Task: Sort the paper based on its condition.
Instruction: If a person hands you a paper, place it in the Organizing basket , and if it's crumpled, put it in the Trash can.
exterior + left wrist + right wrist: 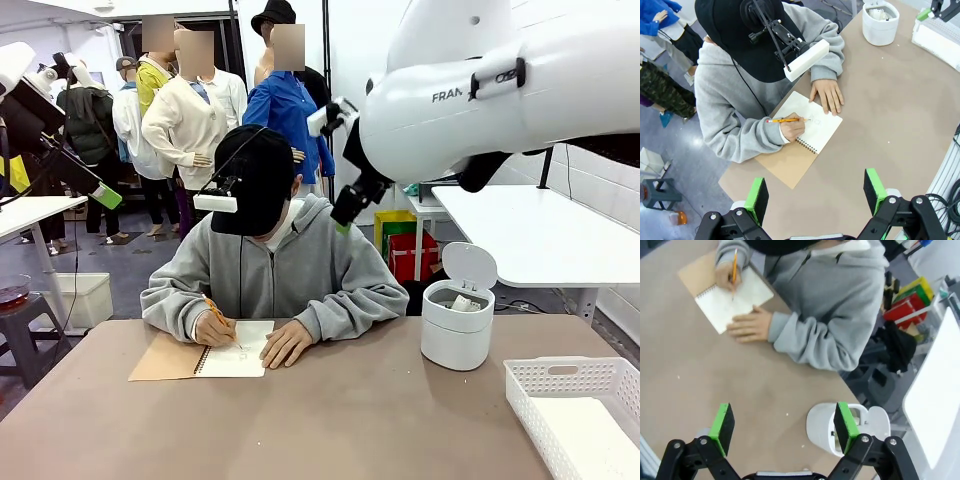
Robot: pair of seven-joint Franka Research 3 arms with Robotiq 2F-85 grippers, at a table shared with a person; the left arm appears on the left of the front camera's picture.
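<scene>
1. Up and to the left of the notebook, the left gripper (815, 180) hung with its green-padded black fingers spread wide, clasping nothing.
2. The notebook (205, 358), spiral-bound with a tan card cover folded back and a smooth cream page uppermost, lay flat on the matt brown table (350, 430). A person in a soft grey hoodie wrote on it, the writing hand (212, 328) gripping a slim orange pencil (222, 318) and the other hand (287, 343) resting at the page's right edge.
3. Above and to the right of the notebook, the right gripper (782, 410) hovered with its fingers likewise parted and empty.
4. Well to the right of the notebook stood a round, glossy white bin (456, 338) with its flip lid raised. The paper (465, 302) was a lumpy, crumpled white wad lying inside it, which suggested the crumpled share of the sorting had at least begun.
5. Farther right of the notebook sat a rectangular white plastic basket (570, 368) with slotted walls. Whether any flat sheets lay in it could not be told.
6. With both grippers empty and the page bound in the notebook, further sorting seemed to wait on fresh pieces being produced.
</scene>
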